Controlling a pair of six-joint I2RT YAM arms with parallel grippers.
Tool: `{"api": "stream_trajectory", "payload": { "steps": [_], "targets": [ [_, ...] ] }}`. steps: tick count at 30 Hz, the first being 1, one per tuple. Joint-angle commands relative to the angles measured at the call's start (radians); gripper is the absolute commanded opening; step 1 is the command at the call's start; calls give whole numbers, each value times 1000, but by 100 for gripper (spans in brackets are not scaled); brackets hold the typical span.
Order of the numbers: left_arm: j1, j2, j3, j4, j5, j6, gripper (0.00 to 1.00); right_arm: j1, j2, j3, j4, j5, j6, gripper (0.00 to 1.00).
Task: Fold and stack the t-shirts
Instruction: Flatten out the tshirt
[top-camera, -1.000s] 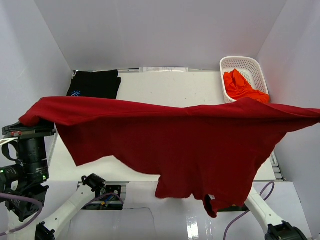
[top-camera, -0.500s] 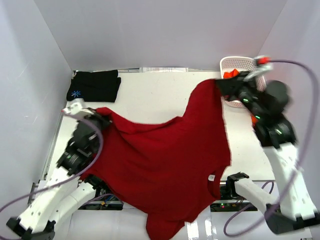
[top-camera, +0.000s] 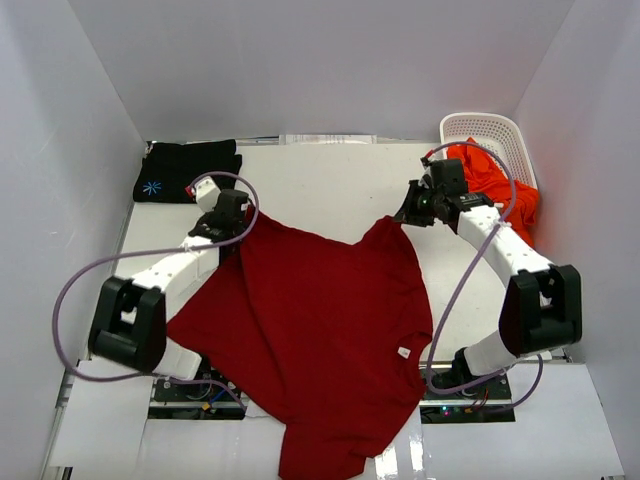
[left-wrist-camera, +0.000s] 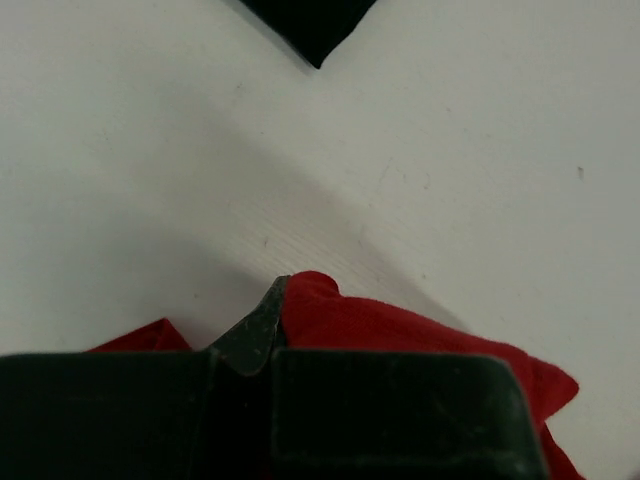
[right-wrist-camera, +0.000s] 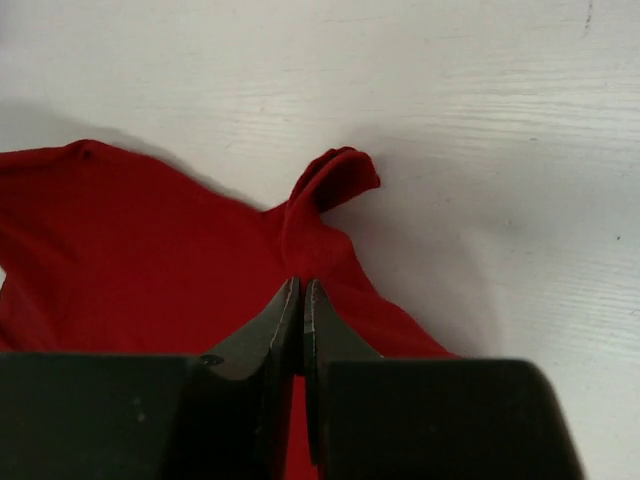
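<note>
My left gripper (top-camera: 231, 216) is pinched shut on a corner of the red shirt (top-camera: 310, 330), left of the frame's centre. My right gripper (top-camera: 405, 214) is clamped on another corner, right of centre. The shirt lies spread on the table (top-camera: 330, 180) between and below them, its lower end reaching past the near edge at the bottom of the frame. The black shirt (top-camera: 188, 172) lies folded at upper left, just beyond my left gripper. The orange shirt (top-camera: 495, 180) spills from the basket (top-camera: 480, 125) at upper right.
</note>
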Motion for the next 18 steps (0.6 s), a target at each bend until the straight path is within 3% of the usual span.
{"api": "stream_trajectory", "payload": {
  "steps": [1, 6, 12, 18],
  "targets": [
    [59, 133, 120, 67, 103, -34, 0, -26, 82, 88, 56, 40, -16, 8],
    [77, 406, 299, 25, 114, -28, 0, -81, 199, 159, 59, 42, -14, 8],
    [145, 511, 383, 131, 220, 27, 0, -141, 272, 226, 59, 44, -26, 8],
    [162, 575, 535, 56, 241, 102, 0, -178, 357, 323, 62, 22, -39, 8]
  ]
}}
